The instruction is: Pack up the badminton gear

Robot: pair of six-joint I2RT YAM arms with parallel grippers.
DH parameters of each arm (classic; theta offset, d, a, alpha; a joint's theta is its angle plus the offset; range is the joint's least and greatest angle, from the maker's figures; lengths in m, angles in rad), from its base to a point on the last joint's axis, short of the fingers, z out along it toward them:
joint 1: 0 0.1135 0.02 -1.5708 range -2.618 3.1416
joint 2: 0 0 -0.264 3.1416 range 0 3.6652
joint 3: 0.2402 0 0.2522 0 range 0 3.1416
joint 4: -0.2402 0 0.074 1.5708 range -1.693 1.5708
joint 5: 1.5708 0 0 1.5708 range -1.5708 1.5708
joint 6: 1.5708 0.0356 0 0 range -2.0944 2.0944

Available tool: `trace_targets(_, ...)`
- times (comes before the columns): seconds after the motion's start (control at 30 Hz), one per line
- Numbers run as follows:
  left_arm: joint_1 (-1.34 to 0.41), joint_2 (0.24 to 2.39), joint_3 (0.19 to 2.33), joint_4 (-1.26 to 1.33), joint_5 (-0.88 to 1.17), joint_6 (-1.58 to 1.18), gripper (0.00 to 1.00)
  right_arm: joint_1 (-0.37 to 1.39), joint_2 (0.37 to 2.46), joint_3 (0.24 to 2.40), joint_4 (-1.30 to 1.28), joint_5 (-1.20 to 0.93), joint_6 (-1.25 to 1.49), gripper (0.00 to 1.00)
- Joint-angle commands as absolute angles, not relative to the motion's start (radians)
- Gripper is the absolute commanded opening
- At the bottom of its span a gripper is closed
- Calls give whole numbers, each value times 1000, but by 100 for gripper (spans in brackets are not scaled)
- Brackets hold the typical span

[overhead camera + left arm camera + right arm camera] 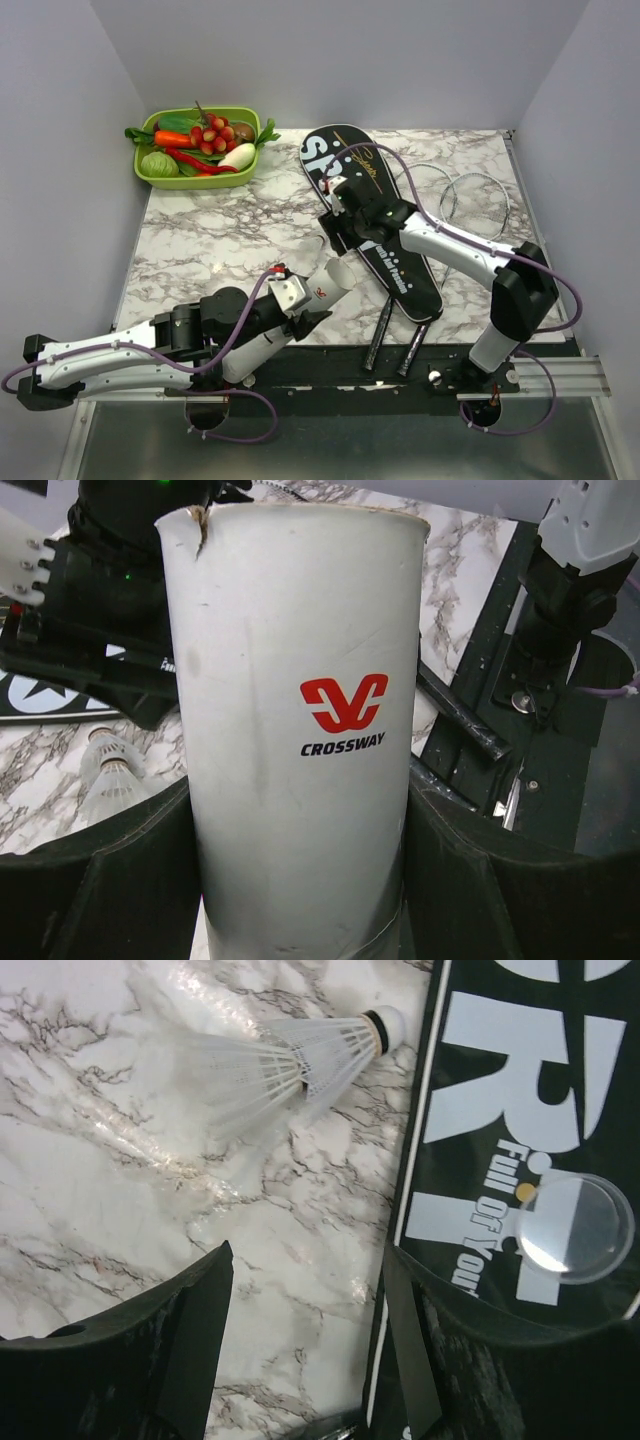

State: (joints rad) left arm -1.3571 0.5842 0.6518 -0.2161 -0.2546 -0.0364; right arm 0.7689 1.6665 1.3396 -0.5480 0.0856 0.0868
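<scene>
1. Left pincer (298, 810) is clamping the white tube (300, 680) round its upper body. The tube is being held tilted over the front-left of the worktop (200, 250), its open mouth pointing twd the right arm.
2. Right pincer (308, 1260) is hanging spread & empty over the marble, at the left edge of the black bag (520, 1110).
3. Two nested shuttlecocks are lying on their side just ahead of that pincer, cork end right by the bag edge. Can't tell if it's touching.
4. Step in hand, prob.: getting the shuttlecocks into the tube.
5. To do it well, the pincer should be closing near the cork, not on the skirt, since the feathers look flimsy. It should be coming down clear of the bag edge so it isn't nipping fabric too.
6. Feed them cork-first, lined up w/ the tube axis. The rim is looking torn on one side & could snag feathers.
7. The rackets (384, 330) are lying w/ handles at the near edge, not packed yet.
</scene>
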Motion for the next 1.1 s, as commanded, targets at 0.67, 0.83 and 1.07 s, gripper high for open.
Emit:
trace_targets(0.67,-1368,543,620,-187,-268,-75,0,965,1925,1511,-477,285,46,69)
trace_targets(0.83,-1368,540,620,-183,-268,-72,0,977,1974,1551,-477,324,52,67)
trace_targets(1.07,-1371,540,620,-183,-265,-74,0,979,2029,1595,-480,362,63,59)
